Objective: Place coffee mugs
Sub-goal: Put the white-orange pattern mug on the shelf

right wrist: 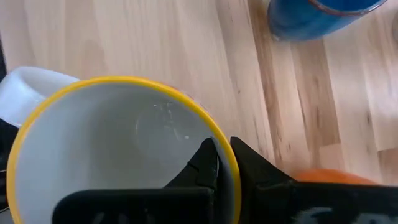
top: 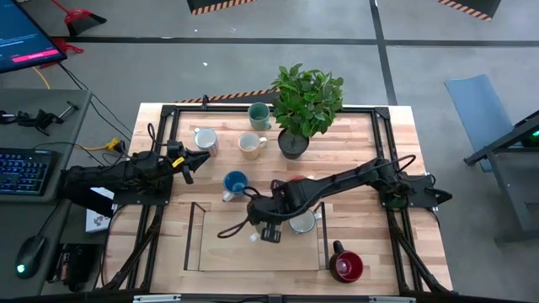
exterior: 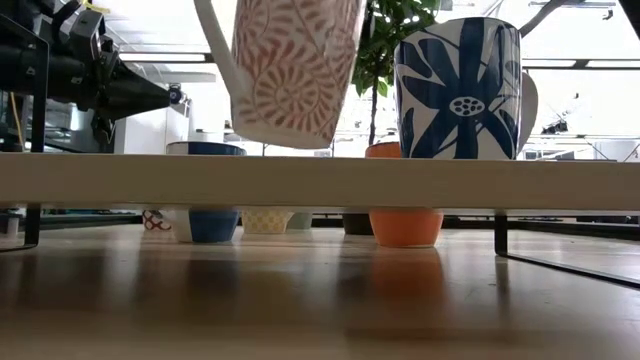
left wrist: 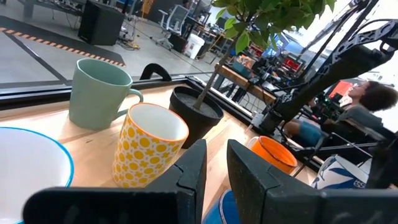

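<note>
**Rim-only grip on a tilted mug, with a neighbour close by**

The right claw (right wrist: 222,149) is closed on the rim wall of a white ceramic mug with a yellow lip (right wrist: 118,143), one finger inside and one outside. It holds the mug over the front middle of the wooden tabletop (top: 370,143). In the low view a raised, tilted mug with a red swirl pattern hangs in that place. It is probably the same mug, though no view confirms this.

Risks noted:

- **Slip or swing.** The hold is a narrow pinch on one side of the rim, and the mug's weight hangs off to the side. Glazed ceramic gives the fingers little friction. A quick move could make the mug pivot further or drop.
- **Bad landing.** If the mug is lowered at this tilt, the base edge meets the wood first. On release it may rock, roll onto its handle or tip over.
- **Collision.** A tall white mug with a blue flower pattern (exterior: 460,85) stands just beside the carried one. A sideways move or a swinging handle could knock it.
- **Crowding further back.** A plain orange mug (exterior: 405,228) and a glossy blue mug (right wrist: 323,15) stand near the right arm's path. A low retreat could brush them.

The left claw (left wrist: 216,152) waits at the left side, fingers slightly parted and holding nothing.
</note>
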{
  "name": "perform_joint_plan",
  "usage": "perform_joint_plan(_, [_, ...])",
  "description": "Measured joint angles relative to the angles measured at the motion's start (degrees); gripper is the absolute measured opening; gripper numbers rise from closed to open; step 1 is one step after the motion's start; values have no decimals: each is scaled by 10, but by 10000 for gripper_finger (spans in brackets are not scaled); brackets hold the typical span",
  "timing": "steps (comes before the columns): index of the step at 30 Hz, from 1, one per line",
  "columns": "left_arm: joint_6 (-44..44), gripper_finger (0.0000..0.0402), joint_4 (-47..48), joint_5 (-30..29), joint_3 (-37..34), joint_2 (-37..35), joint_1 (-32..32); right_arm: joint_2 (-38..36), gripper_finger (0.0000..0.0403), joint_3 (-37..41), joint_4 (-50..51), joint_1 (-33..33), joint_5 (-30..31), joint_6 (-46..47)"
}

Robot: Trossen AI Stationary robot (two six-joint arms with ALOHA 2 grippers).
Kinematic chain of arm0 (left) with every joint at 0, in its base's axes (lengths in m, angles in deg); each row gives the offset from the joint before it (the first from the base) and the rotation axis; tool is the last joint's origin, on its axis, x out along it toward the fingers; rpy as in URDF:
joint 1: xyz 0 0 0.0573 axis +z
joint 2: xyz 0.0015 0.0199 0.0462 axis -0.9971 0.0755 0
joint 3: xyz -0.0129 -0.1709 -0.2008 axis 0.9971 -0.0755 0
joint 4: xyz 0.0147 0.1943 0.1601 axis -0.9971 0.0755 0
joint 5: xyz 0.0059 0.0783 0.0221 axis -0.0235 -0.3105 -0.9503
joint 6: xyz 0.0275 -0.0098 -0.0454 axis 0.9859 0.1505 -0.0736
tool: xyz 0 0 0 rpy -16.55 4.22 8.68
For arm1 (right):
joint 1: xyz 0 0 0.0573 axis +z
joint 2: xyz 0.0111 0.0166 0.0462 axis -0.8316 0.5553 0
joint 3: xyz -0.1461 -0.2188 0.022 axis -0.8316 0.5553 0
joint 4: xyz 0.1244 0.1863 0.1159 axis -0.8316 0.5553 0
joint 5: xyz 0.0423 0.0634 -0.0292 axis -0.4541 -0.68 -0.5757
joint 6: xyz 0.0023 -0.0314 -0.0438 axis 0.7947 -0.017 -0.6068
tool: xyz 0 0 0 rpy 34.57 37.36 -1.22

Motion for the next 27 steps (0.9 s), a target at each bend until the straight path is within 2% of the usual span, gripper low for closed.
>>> perform_joint_plan(8, [0,53,0,0,0,0,0,9,0,1,32,6,6,43])
perform_joint_plan(27, [1,53,0,0,0,0,0,21,0,1,45,18,21,44])
